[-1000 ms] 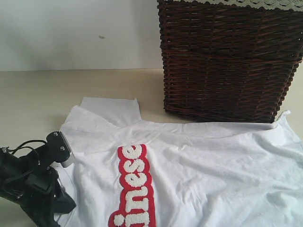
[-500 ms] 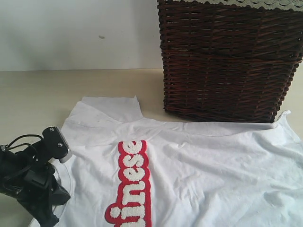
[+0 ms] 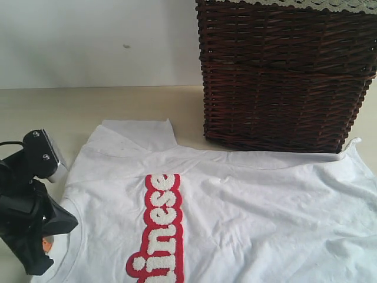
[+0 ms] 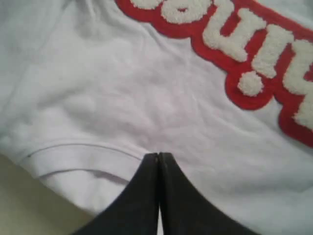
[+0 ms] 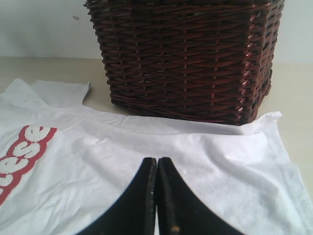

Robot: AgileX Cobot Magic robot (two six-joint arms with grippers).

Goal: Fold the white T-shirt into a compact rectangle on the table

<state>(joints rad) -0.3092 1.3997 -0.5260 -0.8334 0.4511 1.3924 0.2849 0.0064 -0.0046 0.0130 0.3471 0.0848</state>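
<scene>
Tabletop (image 3: 35,112) draped with white T-shirt (image 3: 247,206); left jaws pressed together at collar (image 4: 73,152), right jaws shut in the air; fabric likely bunched if dragged unevenly.

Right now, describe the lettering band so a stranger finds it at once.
Find the dark basket at the back. A white T-shirt lies before it on the table. Its band alone is red, with fuzzy white letters.
</scene>
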